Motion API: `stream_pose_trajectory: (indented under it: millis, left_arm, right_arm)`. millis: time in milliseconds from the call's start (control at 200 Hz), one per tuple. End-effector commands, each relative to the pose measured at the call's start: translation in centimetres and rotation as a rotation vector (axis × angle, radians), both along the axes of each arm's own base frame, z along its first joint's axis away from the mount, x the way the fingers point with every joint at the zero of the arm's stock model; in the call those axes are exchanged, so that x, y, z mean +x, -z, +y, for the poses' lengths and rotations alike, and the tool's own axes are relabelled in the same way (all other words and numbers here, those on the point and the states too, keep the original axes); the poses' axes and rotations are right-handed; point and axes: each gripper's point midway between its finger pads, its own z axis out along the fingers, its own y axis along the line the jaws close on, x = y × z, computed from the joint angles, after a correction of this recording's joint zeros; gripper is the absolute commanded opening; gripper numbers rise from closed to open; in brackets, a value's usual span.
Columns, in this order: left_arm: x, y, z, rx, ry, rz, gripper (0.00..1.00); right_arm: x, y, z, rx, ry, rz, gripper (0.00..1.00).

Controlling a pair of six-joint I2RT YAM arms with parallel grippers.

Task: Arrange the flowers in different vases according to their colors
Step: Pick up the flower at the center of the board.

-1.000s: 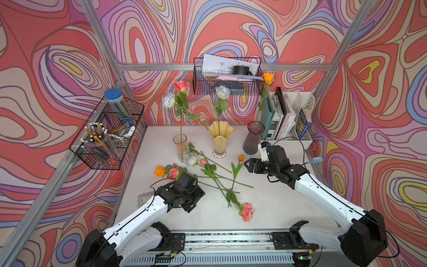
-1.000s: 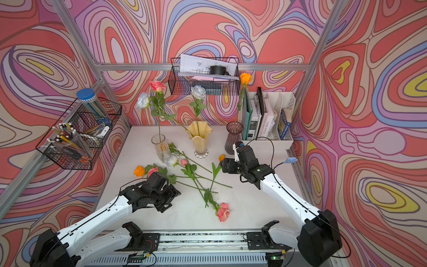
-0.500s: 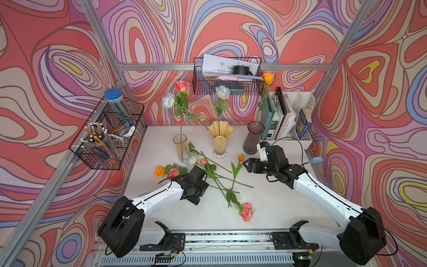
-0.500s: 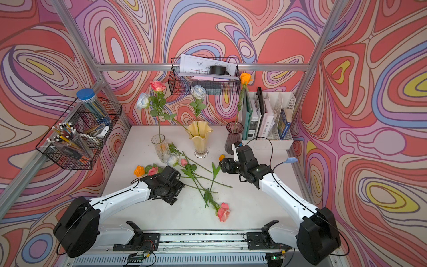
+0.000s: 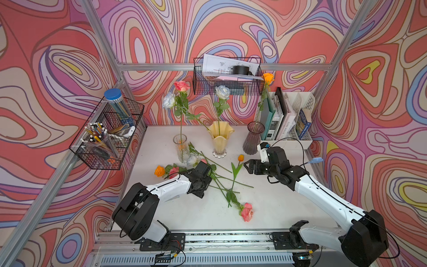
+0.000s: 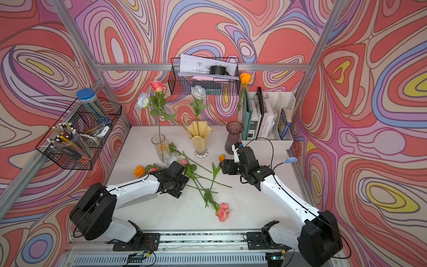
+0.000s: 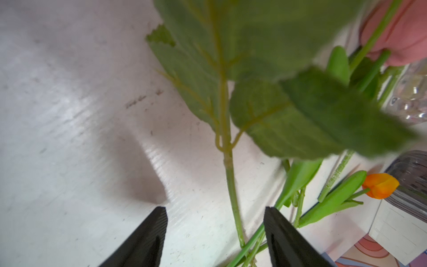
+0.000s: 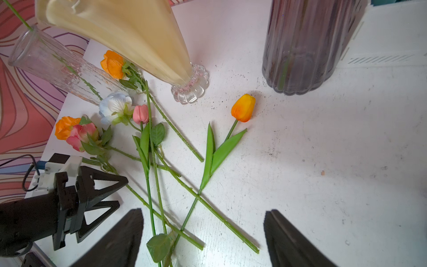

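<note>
Three vases stand at the back: clear glass [image 5: 181, 148] with a pink rose [image 5: 181, 86], creamy-yellow [image 5: 219, 138] with a white-blue rose [image 5: 222, 92], and smoky-purple [image 5: 253, 138] with an orange rose [image 5: 268, 78]. Several flowers lie crossed on the table, among them an orange rose [image 5: 159, 171], an orange tulip [image 5: 240, 158] and a pink rose [image 5: 247, 211]. My left gripper [image 7: 215, 208] is open low over the pile, with a leafy green stem [image 7: 233, 208] between its jaws, untouched. My right gripper [image 8: 203, 212] hangs open above the stem ends, near the purple vase [image 8: 307, 46].
A wire basket [image 5: 106, 141] with pens hangs on the left wall. Another wire basket [image 5: 227, 78] hangs at the back. A white file organizer [image 5: 286, 120] with books stands behind the purple vase. A small light-blue object [image 5: 315, 160] sits at the right edge.
My left arm has reached forward and down into the flower pile, its jaws now astride a stem and slightly narrower. The right arm has stayed put.
</note>
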Motion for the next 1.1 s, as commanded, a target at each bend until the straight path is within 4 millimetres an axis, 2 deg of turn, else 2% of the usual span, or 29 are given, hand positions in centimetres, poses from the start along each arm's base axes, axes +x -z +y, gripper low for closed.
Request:
stream_pose_trajectory:
  millis: [0, 75, 285, 506, 716, 1092]
  left_arm:
    - [-0.1, 0.4, 0.0, 0.026, 0.002, 0.031, 0.66]
    - [-0.2, 0.7, 0.3, 0.052, 0.004, 0.049, 0.62]
    - [0.1, 1.6, 0.1, 0.065, 0.013, 0.059, 0.35]
    - [0.5, 1.4, 0.9, 0.118, 0.037, 0.022, 0.00]
    - [0.3, -0.4, 1.5, 0.146, 0.071, 0.002, 0.00]
    - [-2.2, -5.2, 6.3, 0.280, 0.040, -0.084, 0.00]
  right_arm:
    - [-0.2, -0.1, -0.4, -0.014, -0.002, -0.024, 0.84]
    - [-0.2, -0.2, -0.5, -0.020, -0.003, -0.029, 0.84]
    - [-0.3, -0.3, -0.6, -0.026, -0.007, -0.035, 0.84]
    - [-0.5, -0.6, -0.7, -0.025, -0.010, -0.047, 0.84]
    - [-0.5, -0.6, -0.7, -0.021, -0.010, -0.049, 0.84]
    - [-0.4, -0.7, -0.5, -0.015, -0.014, -0.053, 0.83]
